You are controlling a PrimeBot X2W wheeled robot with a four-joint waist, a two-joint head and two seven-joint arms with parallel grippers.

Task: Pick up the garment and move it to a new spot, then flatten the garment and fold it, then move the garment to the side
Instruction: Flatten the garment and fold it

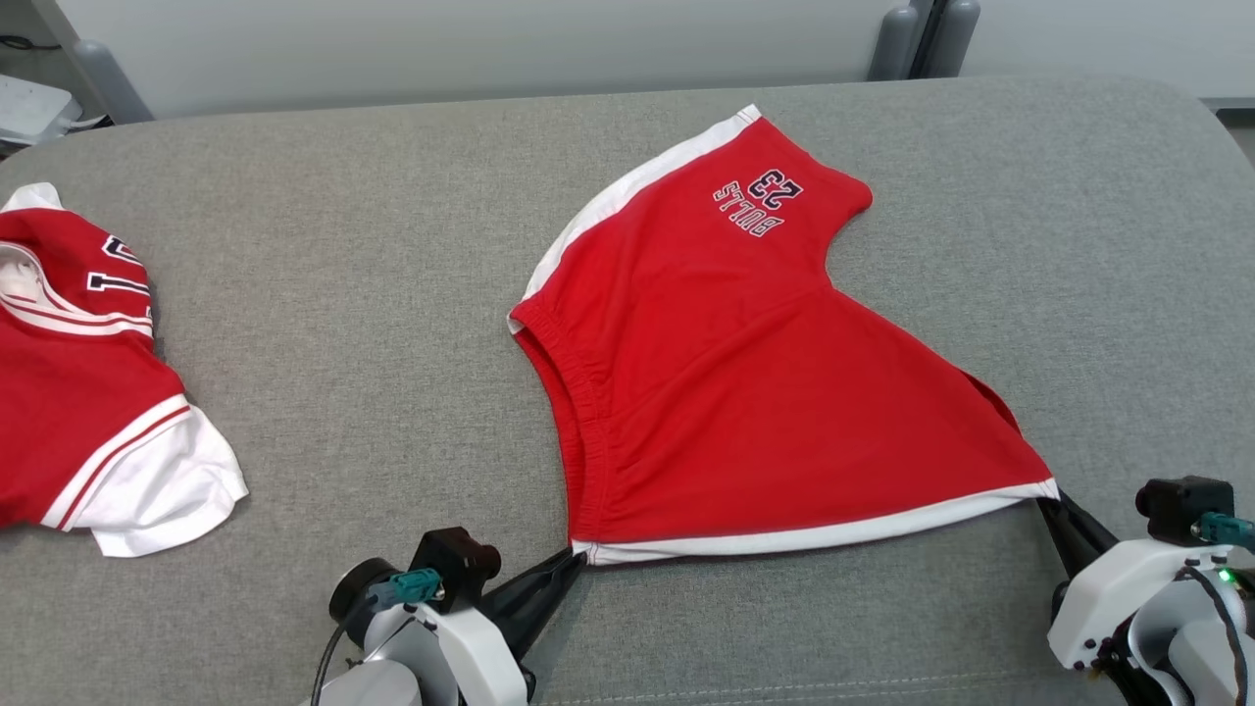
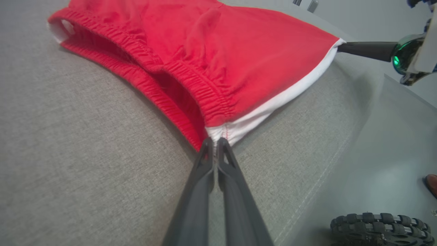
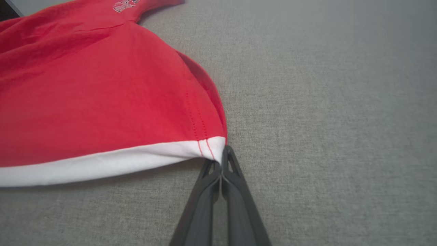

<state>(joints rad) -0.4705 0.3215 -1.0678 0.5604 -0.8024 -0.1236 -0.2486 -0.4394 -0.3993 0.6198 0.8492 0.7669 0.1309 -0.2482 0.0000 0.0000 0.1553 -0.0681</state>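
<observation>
While the grey cushioned surface (image 1: 392, 245) fills most of the head view, a red and white shirt (image 1: 88, 392) lies crumpled at its far left edge, well apart from everything else. To the right of it, at the near edge, the left gripper (image 1: 578, 557) points up and to the right. Its two dark fingers are pressed together on the near left corner of the red shorts (image 1: 745, 392), just where the elastic waistband meets the white trim. The left wrist view shows this pinch clearly, with the white corner caught between the fingertips (image 2: 208, 145).

The red shorts lie in the middle of the surface, a little to the right. The waistband opening faces left, and one leg reaches away from the robot and carries the print "BULLS 23", upside down in the head view. The white trim runs along the near edge, pulled into an almost straight line between the two grippers.

At the right end of this line, the right gripper (image 1: 1047, 500) pinches the other near corner, with its fingers closed on the white trim. In the left wrist view, a black wheel (image 2: 379, 225) stands on the floor (image 2: 392, 153) below the edge of the surface.
</observation>
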